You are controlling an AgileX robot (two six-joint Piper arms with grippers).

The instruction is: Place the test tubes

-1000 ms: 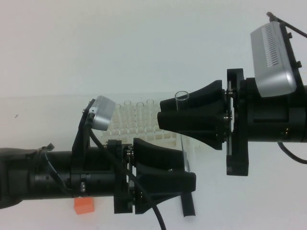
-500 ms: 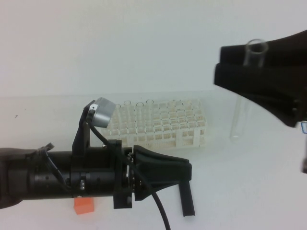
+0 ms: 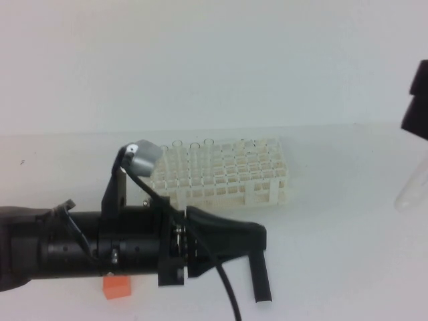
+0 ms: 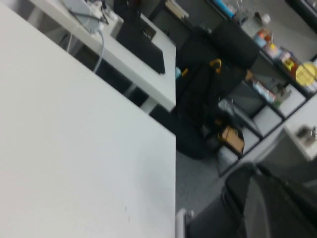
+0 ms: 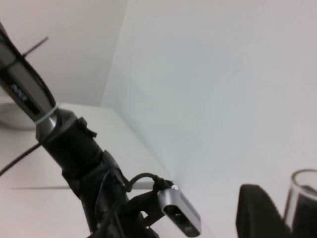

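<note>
A white test tube rack [image 3: 231, 179] stands mid-table with a few clear tubes in its back-left holes. My right gripper [image 3: 417, 101] shows only as a black edge at the far right, well right of the rack. It is shut on a clear test tube [image 3: 412, 186], which hangs down from it. In the right wrist view the tube's open rim [image 5: 304, 184] sits beside a black finger [image 5: 257, 213]. My left gripper [image 3: 257, 235] lies low in front of the rack and points right. A dark bar with a white tip [image 3: 261, 281] lies on the table below it.
A small orange cube [image 3: 116, 287] lies on the table under the left arm. The left arm's body [image 3: 80, 244] fills the lower left of the high view. The left wrist view shows the table's edge [image 4: 174, 163] with shelves and floor beyond.
My right gripper has carried the clear tube from over the rack out to the far right, leaving the rack uncovered. The left gripper has closed and now shows as a single finger shape.
</note>
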